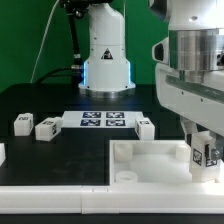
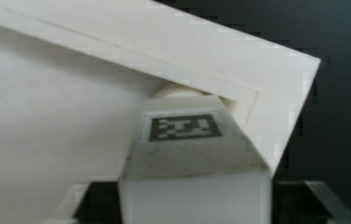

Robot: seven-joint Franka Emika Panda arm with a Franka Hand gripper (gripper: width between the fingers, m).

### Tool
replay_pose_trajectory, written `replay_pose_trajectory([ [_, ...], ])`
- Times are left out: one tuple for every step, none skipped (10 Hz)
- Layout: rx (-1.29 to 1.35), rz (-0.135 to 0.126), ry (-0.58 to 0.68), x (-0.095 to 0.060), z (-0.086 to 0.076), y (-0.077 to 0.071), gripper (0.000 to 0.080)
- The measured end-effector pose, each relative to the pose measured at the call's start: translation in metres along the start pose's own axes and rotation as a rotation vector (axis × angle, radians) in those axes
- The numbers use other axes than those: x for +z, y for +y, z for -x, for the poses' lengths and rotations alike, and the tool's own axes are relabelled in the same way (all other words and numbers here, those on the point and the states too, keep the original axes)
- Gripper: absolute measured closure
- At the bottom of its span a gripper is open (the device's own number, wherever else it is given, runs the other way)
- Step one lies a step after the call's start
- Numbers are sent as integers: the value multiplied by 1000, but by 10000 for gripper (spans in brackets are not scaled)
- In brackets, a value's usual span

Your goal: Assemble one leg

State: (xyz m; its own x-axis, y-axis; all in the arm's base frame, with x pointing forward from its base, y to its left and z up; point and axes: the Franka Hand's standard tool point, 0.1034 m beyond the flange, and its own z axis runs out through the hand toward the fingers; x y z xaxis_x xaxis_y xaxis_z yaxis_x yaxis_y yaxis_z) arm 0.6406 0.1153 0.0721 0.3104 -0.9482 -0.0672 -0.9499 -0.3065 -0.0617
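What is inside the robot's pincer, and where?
The small white tagged plastic leg stands inside the pincer, at a corner of the white square tray; whether its sides are squeezed cannot be told.

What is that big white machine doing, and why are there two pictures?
It is a robot arm that builds furniture. One picture comes from a camera standing off the arm, looking across the black table. The other comes from a camera on the arm's wrist, looking out between its jaws. On the table lie a big white tray, a flat marker board covered in checkered squares, and three spare legs. Each one is a small white block with a checkered tag. One leg sits between the jaws, right at the tray's corner. I cannot tell whether the jaws are squeezing it or not.
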Motion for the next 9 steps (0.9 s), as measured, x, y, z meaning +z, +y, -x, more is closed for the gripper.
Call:
replay_pose_trajectory([
  [-22, 0, 0, 0, 1, 0, 254],
  [-27, 0, -1, 1, 4, -1, 171],
  [-131, 3, 3, 1, 5, -1, 156],
  [-260, 3, 2, 0, 7, -1, 156],
  [-342, 3, 1, 1, 8, -1, 151],
  [-427, 3, 1, 0, 10, -2, 151],
  [-553, 2, 1, 0, 8, -2, 150],
  [-639, 2, 2, 0, 5, -2, 150],
  [-761, 2, 5, -1, 4, -2, 150],
])
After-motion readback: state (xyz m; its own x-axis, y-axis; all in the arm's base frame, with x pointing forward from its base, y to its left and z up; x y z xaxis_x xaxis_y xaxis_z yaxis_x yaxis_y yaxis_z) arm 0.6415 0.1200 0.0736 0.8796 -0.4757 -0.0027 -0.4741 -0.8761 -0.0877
